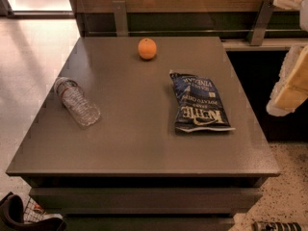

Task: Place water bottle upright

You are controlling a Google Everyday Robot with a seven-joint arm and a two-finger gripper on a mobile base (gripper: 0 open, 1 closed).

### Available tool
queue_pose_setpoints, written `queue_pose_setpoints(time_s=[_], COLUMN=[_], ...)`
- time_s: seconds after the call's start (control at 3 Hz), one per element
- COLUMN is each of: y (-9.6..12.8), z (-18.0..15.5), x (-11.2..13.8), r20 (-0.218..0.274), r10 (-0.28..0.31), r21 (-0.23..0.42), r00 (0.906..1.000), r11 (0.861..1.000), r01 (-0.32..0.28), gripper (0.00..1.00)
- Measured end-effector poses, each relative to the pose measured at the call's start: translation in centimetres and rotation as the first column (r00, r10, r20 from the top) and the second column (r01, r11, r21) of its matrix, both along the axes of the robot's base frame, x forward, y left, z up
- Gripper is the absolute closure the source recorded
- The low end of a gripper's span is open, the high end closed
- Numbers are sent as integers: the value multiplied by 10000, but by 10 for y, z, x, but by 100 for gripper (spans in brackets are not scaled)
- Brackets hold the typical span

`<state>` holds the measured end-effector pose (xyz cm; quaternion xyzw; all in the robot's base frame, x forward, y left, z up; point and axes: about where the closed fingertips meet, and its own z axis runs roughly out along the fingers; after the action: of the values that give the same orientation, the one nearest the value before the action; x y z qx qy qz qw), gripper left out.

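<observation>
The small clear ribbed plastic water bottle (77,101) lies on its side on the flat grey table (134,148), near the left edge, with its cap toward the far left. A round orange fruit (147,48) sits behind it, near the back edge. A blue crinkled chip bag (198,102) lies right of centre. The pale padded gripper (281,52) hangs beyond the right edge, its fingers apart.

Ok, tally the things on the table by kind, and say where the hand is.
bottle: 1
orange: 1
chip bag: 1
Total: 3
The hand is at the view's right edge, open and holding nothing.
</observation>
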<state>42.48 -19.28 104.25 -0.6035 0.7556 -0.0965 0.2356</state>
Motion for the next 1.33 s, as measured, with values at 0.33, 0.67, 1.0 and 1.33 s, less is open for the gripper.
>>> queue_pose_setpoints(time_s=[0.33, 0.67, 1.0, 1.33], y=[0, 6, 35, 86], z=[0, 5, 9, -12], x=[0, 8, 37, 83], r20=[2, 41, -34, -835], r10=[0, -292, -1062, -1844], r21=[0, 257, 1177, 2807], r00=[10000, 9996, 9943, 9793], r11=[10000, 9992, 9874, 9386], r01=[0, 291, 1059, 2007], gripper=[0, 0, 0, 0])
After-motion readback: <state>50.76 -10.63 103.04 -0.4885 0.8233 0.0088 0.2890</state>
